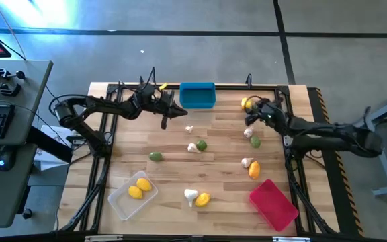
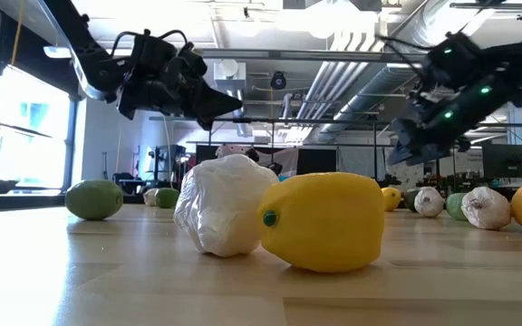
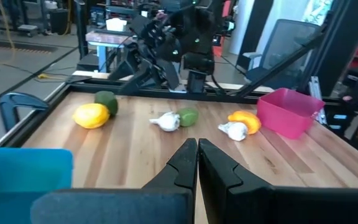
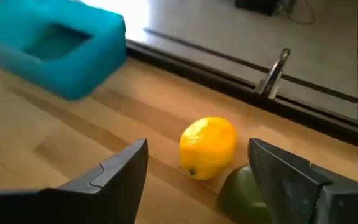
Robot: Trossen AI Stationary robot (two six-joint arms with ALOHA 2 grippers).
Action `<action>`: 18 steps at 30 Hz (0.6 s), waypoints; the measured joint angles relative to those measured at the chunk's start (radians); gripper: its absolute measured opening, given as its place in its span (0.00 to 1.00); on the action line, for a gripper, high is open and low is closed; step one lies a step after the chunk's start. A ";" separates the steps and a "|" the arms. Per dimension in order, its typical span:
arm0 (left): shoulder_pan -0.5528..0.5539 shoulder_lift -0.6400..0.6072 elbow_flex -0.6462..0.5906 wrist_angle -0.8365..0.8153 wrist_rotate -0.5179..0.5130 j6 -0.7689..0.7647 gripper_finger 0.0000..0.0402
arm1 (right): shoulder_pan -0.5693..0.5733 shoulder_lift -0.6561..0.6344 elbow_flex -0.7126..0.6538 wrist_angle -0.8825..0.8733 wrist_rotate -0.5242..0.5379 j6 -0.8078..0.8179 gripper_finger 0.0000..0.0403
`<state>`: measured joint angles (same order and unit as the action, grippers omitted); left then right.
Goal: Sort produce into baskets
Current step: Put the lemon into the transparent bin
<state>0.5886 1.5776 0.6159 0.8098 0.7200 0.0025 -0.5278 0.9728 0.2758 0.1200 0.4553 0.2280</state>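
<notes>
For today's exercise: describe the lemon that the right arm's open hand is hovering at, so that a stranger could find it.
Start at the blue basket on the table's far edge. Move toward the right hand; the lemon lies just ahead of it. It is yellow, beside a dark green piece.

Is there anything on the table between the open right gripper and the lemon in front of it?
No. In the right wrist view, only bare wood lies between the right gripper and the lemon; a green piece sits beside the lemon.
</notes>
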 joint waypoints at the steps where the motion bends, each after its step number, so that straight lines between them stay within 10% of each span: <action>1: 0.005 0.000 0.000 -0.002 0.000 -0.001 0.00 | 0.000 0.033 0.017 -0.004 0.000 -0.006 0.67; 18: 0.029 0.000 0.000 -0.086 0.002 -0.003 0.00 | -0.054 0.512 0.318 -0.177 0.050 0.071 0.67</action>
<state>0.6178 1.5776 0.6163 0.7237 0.7217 -0.0001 -0.5818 1.4846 0.5936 -0.0573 0.5053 0.2986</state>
